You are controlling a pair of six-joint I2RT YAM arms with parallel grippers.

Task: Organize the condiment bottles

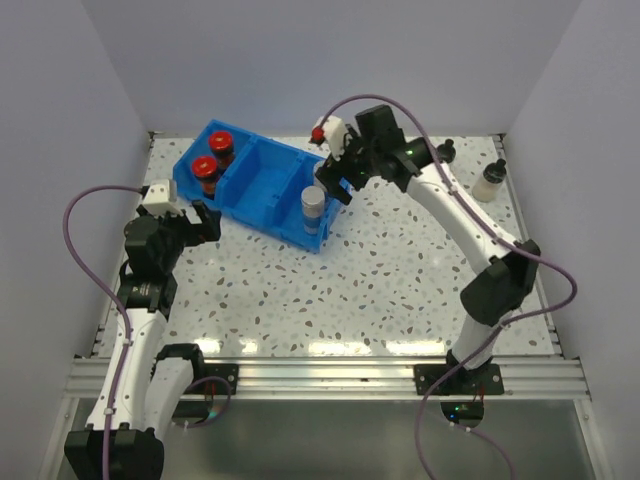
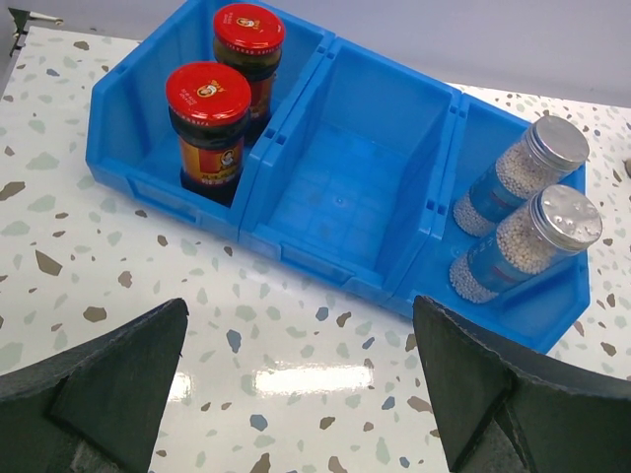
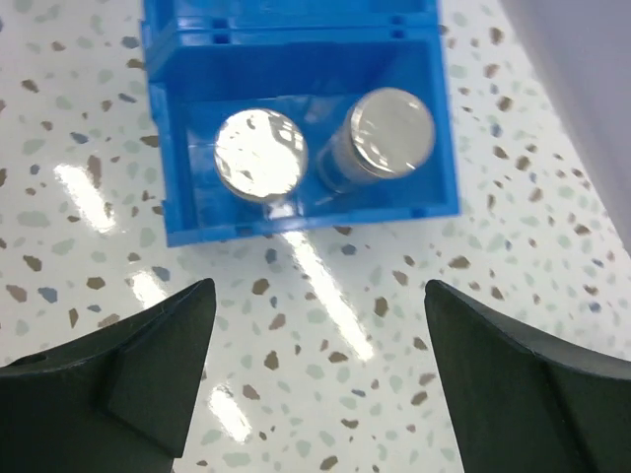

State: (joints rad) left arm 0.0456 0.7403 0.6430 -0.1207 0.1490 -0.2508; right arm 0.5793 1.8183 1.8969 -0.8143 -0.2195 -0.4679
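I read everything off the blue bin point(image 1: 262, 190), a three-pocket tray sitting slantwise on the speckled table point(image 1: 380, 270). Its left pocket holds the front red jar point(image 2: 208, 123) and the back red jar point(image 2: 247, 54). Both are upright and dark inside, one just behind the other. Its right pocket holds the front silver jar point(image 2: 523, 246) and the back silver jar point(image 2: 513, 172). They are clear, with pale grains and blue labels, caps up and just beside each other; whether they touch I can't make out. From the top camera I see only one of that pair whole, since the right arm point(image 1: 460, 215) partly covers the other.

My right gripper point(image 3: 315, 379) hangs above the bin's right pocket, looking down at a slant on the two silver caps. Its fingers point(image 3: 128, 384) are spread wide with only table between them. It pinches nothing and touches neither jar.

My left gripper point(image 2: 301, 394) sits high over the table on the bin's front side, near the left pocket. It is aimed at the front wall but stands apart from it. Its fingers are spread wide too, with nothing between them.

Well off to the bin's right, near the table's far edge, two small black-capped bottles stand outside the bin. One is the pale bottle point(image 1: 489, 183). The other is the dark bottle point(image 1: 450, 151), closer to the bin and right beside the right arm. Both are too small for me to make out anything more.
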